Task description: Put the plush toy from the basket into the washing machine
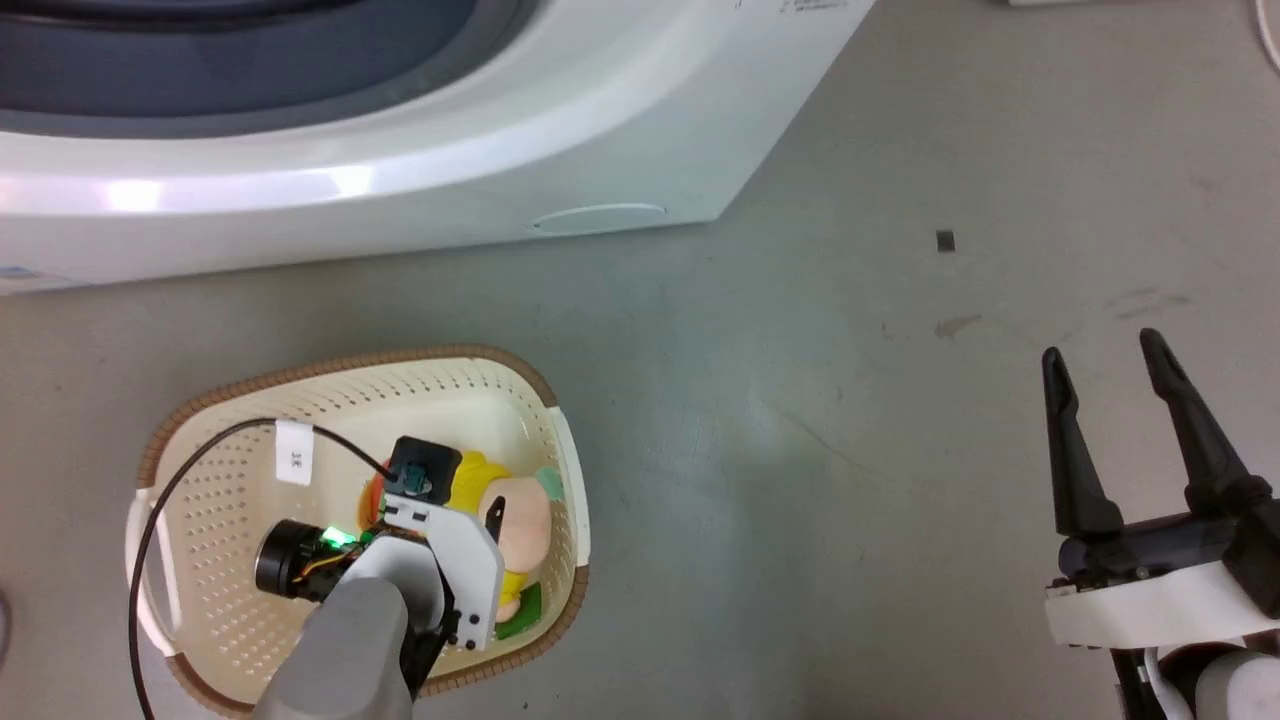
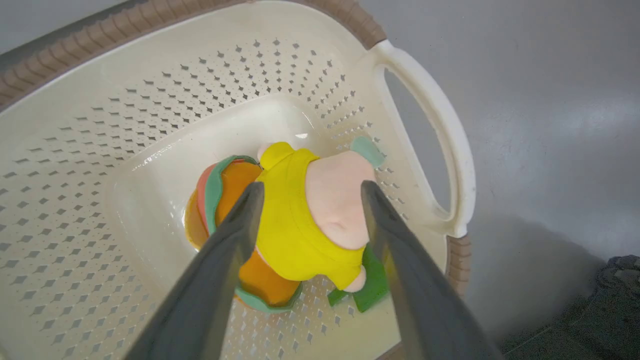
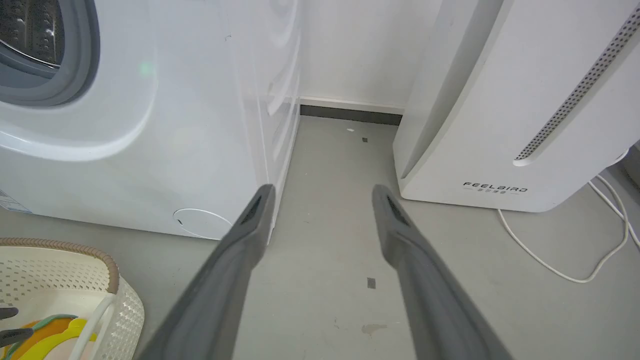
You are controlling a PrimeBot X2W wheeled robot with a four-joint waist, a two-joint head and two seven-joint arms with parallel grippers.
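The plush toy [image 2: 300, 220] lies on the bottom of the basket [image 2: 150, 115], yellow with a pale pink face, orange and green parts. My left gripper [image 2: 310, 192] is open, one finger on either side of the toy, reaching down into the basket [image 1: 230, 470] in the head view, where my wrist partly hides the toy [image 1: 520, 520]. The washing machine [image 1: 400, 150] stands just beyond the basket; its grey gasket and steel drum [image 3: 30, 45] show in the right wrist view. My right gripper [image 1: 1100, 365] hangs open over bare floor at the right.
A white FEELBIRD appliance [image 3: 520, 100] stands right of the washer, with a narrow floor gap [image 3: 340, 150] between them and a white cable [image 3: 575, 250] trailing beside it. A black cable [image 1: 170, 500] loops over the basket's left side. Grey floor [image 1: 850, 450] spreads between basket and right gripper.
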